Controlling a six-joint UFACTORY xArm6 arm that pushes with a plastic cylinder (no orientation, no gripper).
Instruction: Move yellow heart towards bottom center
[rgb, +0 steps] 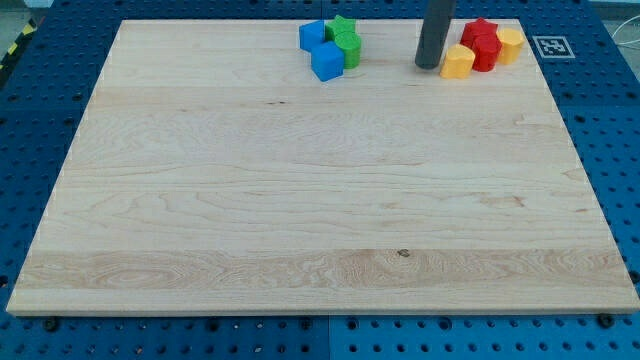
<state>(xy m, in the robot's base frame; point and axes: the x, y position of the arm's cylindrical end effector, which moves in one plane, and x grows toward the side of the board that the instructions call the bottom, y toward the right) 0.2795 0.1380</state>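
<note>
Your tip sits far right, just left of the yellow heart; no gripper, nothing held.

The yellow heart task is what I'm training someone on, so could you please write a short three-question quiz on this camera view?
1. True or false: my tip is at the view's left of the yellow heart.
2. Which blocks sit nearest the yellow heart? A) blue blocks B) red blocks C) green blocks
3. Fill in: the heart lies near the board's ____ edge in the view.

Key
1. True; the tip stands close beside the heart, contact unclear.
2. B; the red blocks adjoin it on the view's right, with another yellow block beyond. The blue blocks and green blocks cluster further to the view's left.
3. Top; the wooden board stretches below.
</note>
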